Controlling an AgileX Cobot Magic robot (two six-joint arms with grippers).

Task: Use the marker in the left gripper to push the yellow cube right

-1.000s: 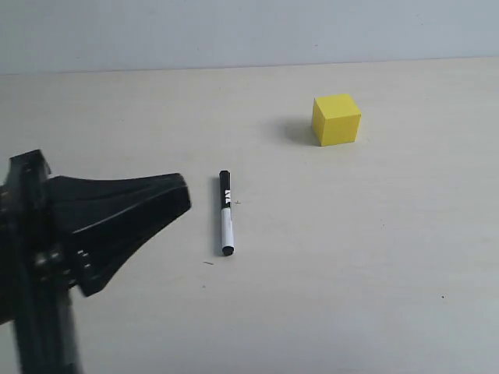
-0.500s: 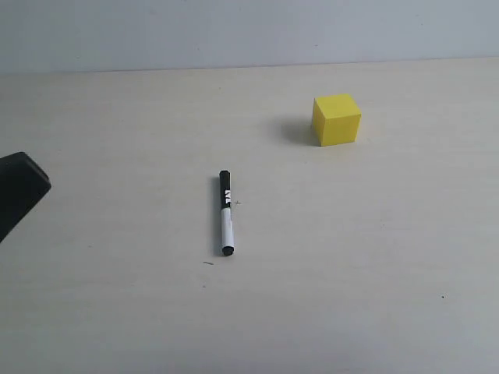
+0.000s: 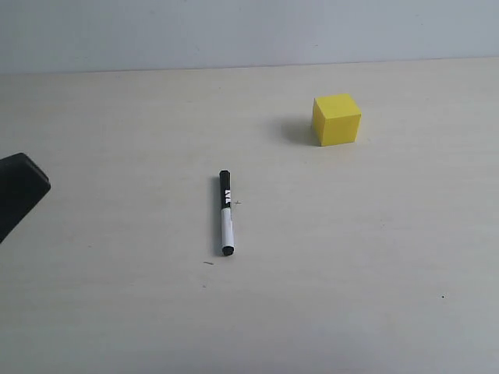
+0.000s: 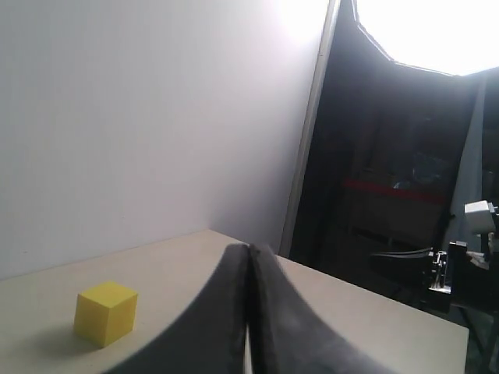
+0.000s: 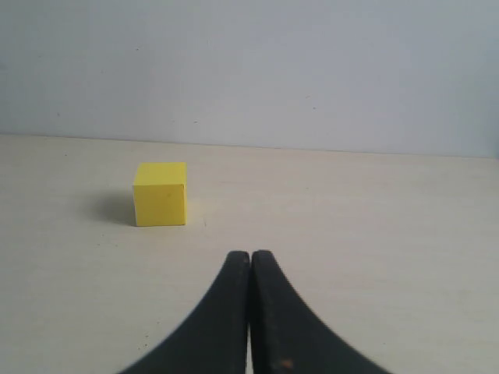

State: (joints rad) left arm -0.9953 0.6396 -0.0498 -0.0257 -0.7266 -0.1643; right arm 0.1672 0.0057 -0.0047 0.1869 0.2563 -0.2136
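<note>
Yellow item: yellow cube (image 3: 336, 119), a small, matte, bright yellow block with sharp edges; it sits flat on the bench toward the far right of the exterior view, with a soft shadow on its left side; both wrist views show it too (image 4: 106, 312) (image 5: 160, 194), ahead of each tool and touching neither
Pen: marker (image 3: 226, 213), a slim pen with a black cap half bearing white print, a white barrel and a black end; it lies flat on the bench near the middle, cap end pointing away toward the wall; nothing touches it; the yellow cube is well apart from it, farther back and to the right
Left tool: left tool (image 4: 248, 255), two curved black jaws; clenched, the jaws pressed together with nothing between them; raised off the bench
Left edge: black corner (image 3: 22, 191) at the left border of the exterior view, well apart from the marker; too little shows to tell which part it is
Right tool: right tool (image 5: 249, 259), the same curved black jaws; clenched on nothing, pointing roughly toward the yellow cube
Bench: pale, faintly grained bench (image 3: 366, 257)
Backdrop: plain pale wall (image 3: 234, 31) behind the far edge
</note>
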